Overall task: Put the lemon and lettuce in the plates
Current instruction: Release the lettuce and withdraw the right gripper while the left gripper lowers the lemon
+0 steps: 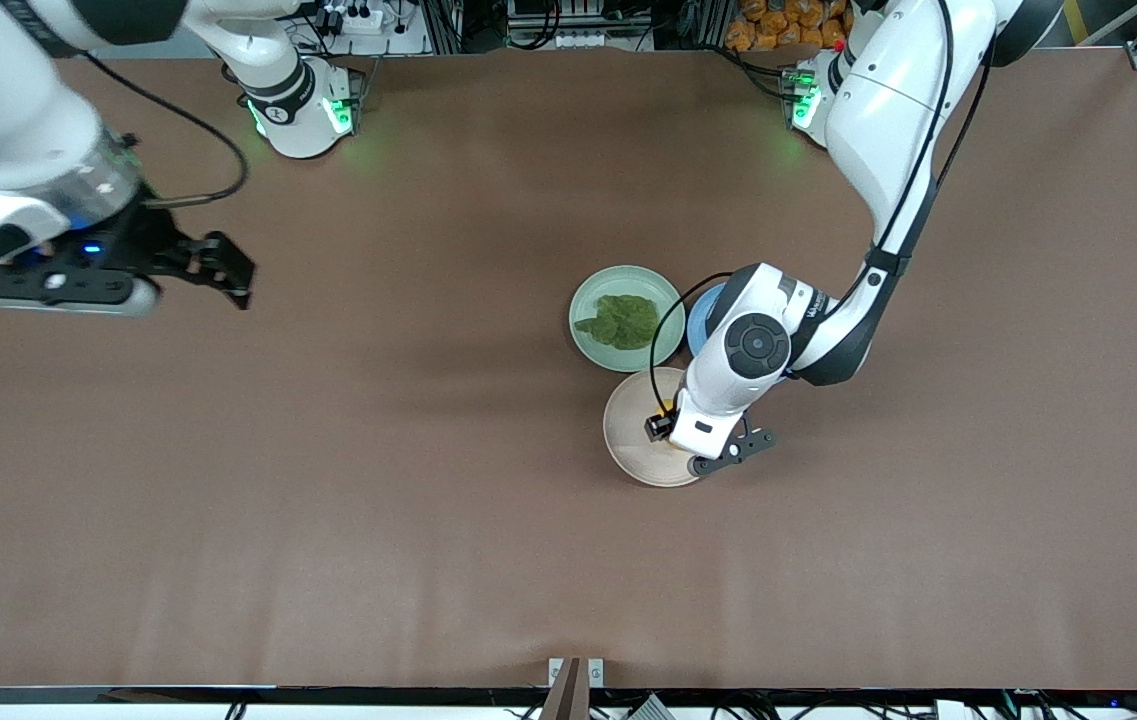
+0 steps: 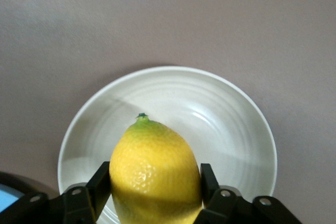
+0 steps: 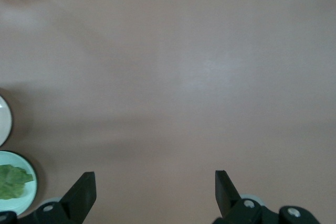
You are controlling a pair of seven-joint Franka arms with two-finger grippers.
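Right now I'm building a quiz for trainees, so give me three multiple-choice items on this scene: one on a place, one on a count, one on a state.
1. Where is the lettuce?
A. on the mint plate
B. on the beige plate
C. on the bare table

2. How many plates show in the front view?
A. one
B. two
C. three

3. What is the left pincer doing?
A. hanging open
B. letting go of the lemon
C. gripping the lettuce

Answers:
1 A, the leaf lies in the mint plate.
2 C, mint, beige and a blue plate part hidden under the left arm.
3 B, its fingers are letting go of the lemon over the beige plate, while the right pincer waits open.
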